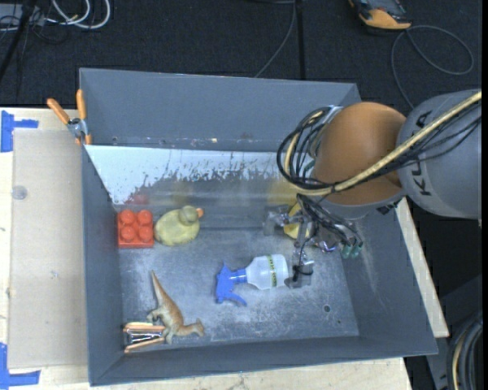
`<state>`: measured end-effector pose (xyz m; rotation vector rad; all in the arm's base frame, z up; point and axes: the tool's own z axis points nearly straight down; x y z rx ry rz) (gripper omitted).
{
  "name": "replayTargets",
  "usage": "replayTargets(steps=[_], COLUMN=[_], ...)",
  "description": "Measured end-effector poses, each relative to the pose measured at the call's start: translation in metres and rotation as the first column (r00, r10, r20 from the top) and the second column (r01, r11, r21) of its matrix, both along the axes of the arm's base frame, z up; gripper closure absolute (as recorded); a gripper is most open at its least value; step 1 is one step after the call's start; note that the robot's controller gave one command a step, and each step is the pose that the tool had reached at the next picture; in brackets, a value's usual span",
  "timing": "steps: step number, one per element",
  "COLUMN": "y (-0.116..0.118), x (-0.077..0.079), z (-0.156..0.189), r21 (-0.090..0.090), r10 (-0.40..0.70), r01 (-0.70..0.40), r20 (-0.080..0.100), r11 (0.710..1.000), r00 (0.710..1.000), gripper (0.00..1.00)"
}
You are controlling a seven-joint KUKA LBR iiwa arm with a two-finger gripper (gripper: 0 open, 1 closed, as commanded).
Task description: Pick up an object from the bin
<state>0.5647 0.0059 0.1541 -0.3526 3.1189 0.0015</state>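
Camera view: one bottle [256, 276], duck [177, 227], brick [136, 227], dinosaur [169, 311]

Off to the left of the pincer [299, 273], well apart from it, a red studded brick [136, 227] sits just beside a yellow rubber duck [179, 226], the duck being the nearer. Lower left, a tan toy dinosaur [169, 311] stands by a small orange-and-silver thing [142, 335] I cannot make out. Loose cables [77, 2] trail on the dark floor far beyond.
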Motion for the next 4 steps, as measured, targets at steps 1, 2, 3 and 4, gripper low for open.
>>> replayTargets(steps=[1,2,3,4], y=[-0.002,0.024,0.046,0.046], x=[-0.023,0.002,0.004,0.004], z=[-0.031,-0.046,-0.085,-0.085], r21=[-0.002,-0.001,0.001,0.001], r10=[0.075,0.197,0.197,0.197], r01=[-0.075,-0.197,-0.197,-0.197], r20=[-0.011,0.0,-0.012,-0.012], r11=[0.997,0.98,0.98,0.98], r00=[0.997,0.98,0.98,0.98], gripper=[0.0,0.0,1.0,1.0])
